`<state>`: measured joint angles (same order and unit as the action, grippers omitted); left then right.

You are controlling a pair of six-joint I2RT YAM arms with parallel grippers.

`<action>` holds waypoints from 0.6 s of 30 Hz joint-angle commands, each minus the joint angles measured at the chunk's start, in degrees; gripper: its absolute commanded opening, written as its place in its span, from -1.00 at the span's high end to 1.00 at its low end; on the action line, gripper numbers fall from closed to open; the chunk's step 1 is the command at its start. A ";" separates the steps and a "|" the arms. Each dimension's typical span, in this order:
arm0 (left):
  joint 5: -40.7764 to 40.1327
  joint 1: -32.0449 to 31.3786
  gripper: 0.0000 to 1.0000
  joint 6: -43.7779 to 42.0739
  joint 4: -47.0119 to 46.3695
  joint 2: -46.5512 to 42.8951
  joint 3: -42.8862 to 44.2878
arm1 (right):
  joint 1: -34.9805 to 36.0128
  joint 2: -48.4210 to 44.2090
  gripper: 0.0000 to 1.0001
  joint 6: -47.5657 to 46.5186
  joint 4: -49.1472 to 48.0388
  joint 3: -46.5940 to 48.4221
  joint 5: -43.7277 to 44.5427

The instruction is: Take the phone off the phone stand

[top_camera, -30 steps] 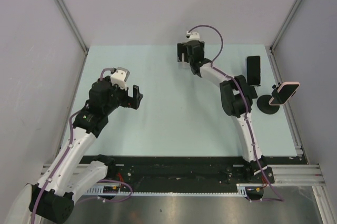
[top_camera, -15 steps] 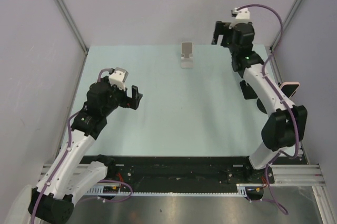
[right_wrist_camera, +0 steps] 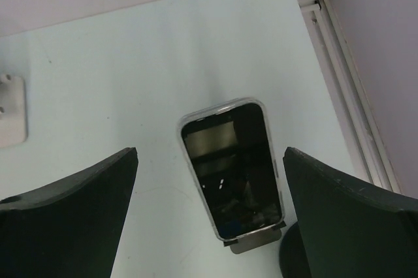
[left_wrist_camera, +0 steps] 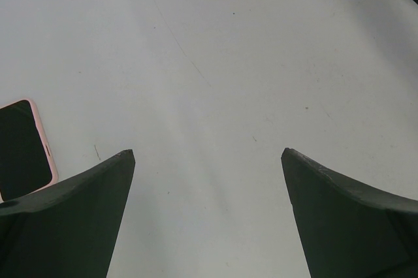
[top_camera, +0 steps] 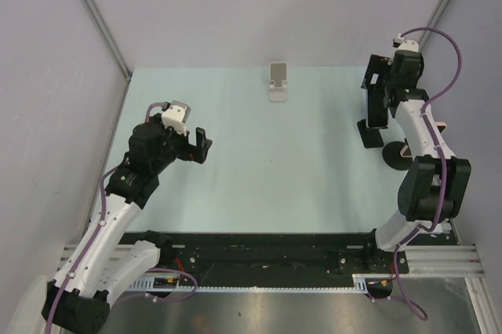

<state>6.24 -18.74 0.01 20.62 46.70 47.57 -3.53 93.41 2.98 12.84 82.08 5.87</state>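
at the far right of the pale green table top (top_camera: 235,154), a dark-screened rectangular phone in a clear case (right_wrist_camera: 232,167) leans back on a small dark-grey stand (right_wrist_camera: 251,244). its lower short edge sits in the stand's front lip, which is what keeps the tilted slab from sliding. long axis: from the lip at the near side up and away toward the far wall, its top skewed slightly left in the right wrist view. the screen faces upward and toward the arm bases. the phone is not yet lifted.

directly above it hangs the right gripper (right_wrist_camera: 210,153), jaws spread as wide as they go and holding nothing. one black finger stands to each side of the phone's long edges, apart from them, a pose that reads as lining up to close across the narrow width.

just beside the stand, toward the right wall, is a black round base (top_camera: 398,155). it apparently belongs to a second holder largely hidden by the arm.

farther out, a white angled stand (top_camera: 278,83), unoccupied, sits at the far middle of the table. the left gripper (left_wrist_camera: 208,153), equally wide open and empty, hovers over the left half, presumably parked out of the way. near it a pink-cased phone (left_wrist_camera: 23,147) lies flat, screen up.
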 commanded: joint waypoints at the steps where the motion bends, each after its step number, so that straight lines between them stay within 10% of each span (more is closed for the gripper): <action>1: 0.61 -0.24 -0.99 -0.36 -1.64 -1.08 0.06 | -2.62 2.74 -0.99 -1.04 -0.01 0.27 -2.87; 18: 1.14 -0.24 -1.00 -0.36 -1.64 -0.03 -0.02 | -4.56 9.69 -1.00 -5.80 -1.50 0.36 -9.83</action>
<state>6.46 -18.74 0.01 20.62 46.76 47.57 -7.92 102.00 -0.95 12.95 82.08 -3.84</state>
